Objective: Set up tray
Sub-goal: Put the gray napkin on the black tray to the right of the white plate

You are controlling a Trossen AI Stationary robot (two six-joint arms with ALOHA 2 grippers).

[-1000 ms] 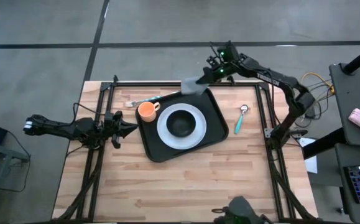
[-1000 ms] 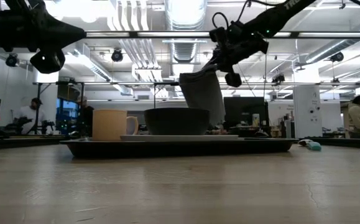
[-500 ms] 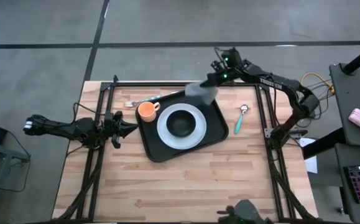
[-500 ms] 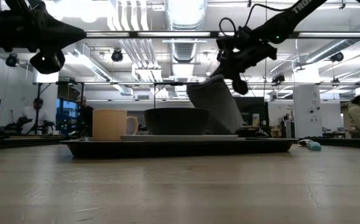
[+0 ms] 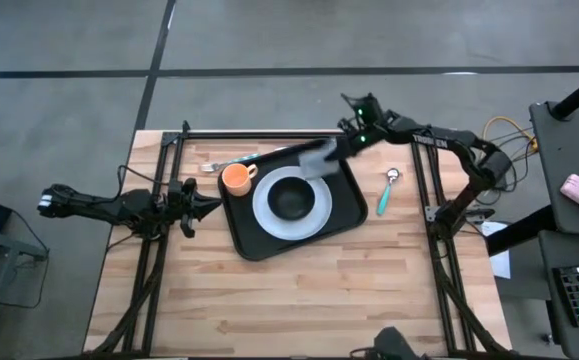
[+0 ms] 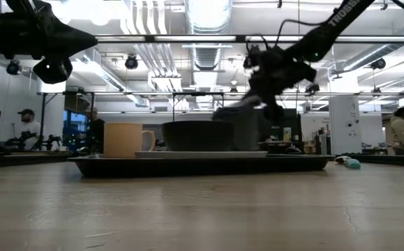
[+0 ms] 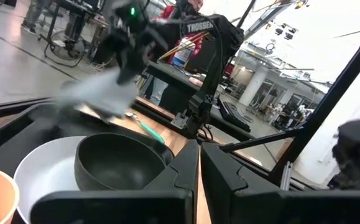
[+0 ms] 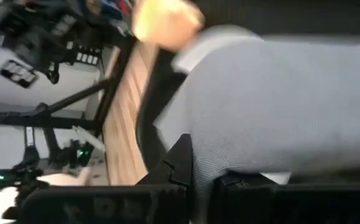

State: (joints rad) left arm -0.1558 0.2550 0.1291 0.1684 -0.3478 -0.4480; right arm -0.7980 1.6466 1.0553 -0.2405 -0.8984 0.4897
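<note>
large black rectangular low-rimmed tray [image 5: 341, 215] sits mid-table, carrying round white plate [image 5: 314, 213], dark bowl [image 5: 291, 200], orange cup [image 5: 235, 178]. looks stiff, loaded; safest grip probably the rim. right gripper [image 5: 347, 142] pinches soft grey folded cloth [image 5: 317, 160] above tray's far corner. left gripper [image 5: 201, 207] parked left, fingers together. "trossen" readable on the arm.

Wooden counter [image 5: 299, 300] carries a teal-handled spoon [image 5: 386, 192] near its right frame rail. Orange mug [image 5: 235, 178] stands beside a white plate [image 5: 264, 208] holding a black bowl [image 5: 291, 200]. Grey cloth [image 5: 317, 158] hangs above the plate's far edge.
</note>
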